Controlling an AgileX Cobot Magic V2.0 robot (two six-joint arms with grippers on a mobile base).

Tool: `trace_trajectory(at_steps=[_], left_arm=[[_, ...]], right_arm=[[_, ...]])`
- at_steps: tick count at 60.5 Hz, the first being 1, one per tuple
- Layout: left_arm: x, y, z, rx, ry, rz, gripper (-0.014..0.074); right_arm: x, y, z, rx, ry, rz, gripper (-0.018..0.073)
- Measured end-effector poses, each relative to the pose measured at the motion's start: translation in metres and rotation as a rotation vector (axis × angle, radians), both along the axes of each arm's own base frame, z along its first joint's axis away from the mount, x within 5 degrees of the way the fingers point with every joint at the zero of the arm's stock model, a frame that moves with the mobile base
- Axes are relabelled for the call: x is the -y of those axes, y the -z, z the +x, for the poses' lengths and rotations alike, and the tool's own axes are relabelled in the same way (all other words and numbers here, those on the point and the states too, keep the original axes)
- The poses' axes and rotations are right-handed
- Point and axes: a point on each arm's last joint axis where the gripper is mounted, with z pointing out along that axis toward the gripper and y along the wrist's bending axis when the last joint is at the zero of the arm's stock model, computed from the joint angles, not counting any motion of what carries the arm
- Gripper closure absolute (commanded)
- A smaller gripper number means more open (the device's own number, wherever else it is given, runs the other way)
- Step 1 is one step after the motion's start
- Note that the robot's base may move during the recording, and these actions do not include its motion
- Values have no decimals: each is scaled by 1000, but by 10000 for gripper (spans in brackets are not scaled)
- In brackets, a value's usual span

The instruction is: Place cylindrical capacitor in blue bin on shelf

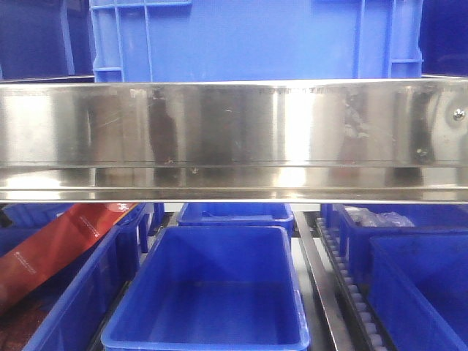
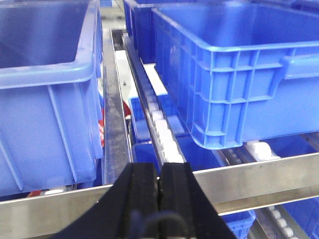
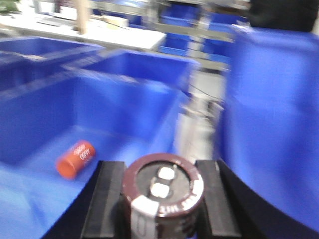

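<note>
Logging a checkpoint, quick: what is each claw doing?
Left claw: shut, holding nothing.
Right claw: shut on the dark brown cylindrical capacitor.

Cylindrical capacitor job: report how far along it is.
Done: the pickup. The right end effector is shut on the cylindrical capacitor, terminals facing the camera. In hand: carrying it over a blue bin that holds an orange cylinder; the view is blurred. Left: releasing it into the bin. The left end effector is shut and empty at the shelf rail.
</note>
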Motion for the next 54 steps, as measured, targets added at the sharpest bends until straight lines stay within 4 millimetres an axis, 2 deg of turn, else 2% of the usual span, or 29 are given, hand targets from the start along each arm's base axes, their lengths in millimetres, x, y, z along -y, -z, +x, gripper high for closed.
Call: trace_trajectory(at_steps=[6,17,25,30,37,40,43,50,54], left_arm=[[0,1,0,-7,1,1,708],[0,1,0,-7,1,1,708],[0,1,0,-8,3,-3,708],[1,1,0,-10,6,-10,708],[2,1,-1,-17,19,-31,708],[3,1,-1,-20,25,-42,708],[4,0,-1,-23,32,-53,708],[5,0,-2,-29,38,-71,708],[5,0,-2,-30,40,-75,708]], right_arm=[[-27,-17,31,-18,-72,-20,721],[-74,-18,93,-124,-147,-67,721],[-99,2,137,-217,-163,-84,721],[-113,25,164,-285,-167,-111,721],[-125,57,188,-376,-168,-145,699],[-128,69,195,-408,-168,-158,639],[-131,79,200,-435,-169,-167,540],[-133,87,204,-464,-169,-179,175],[-133,86,204,-461,-170,-178,47]])
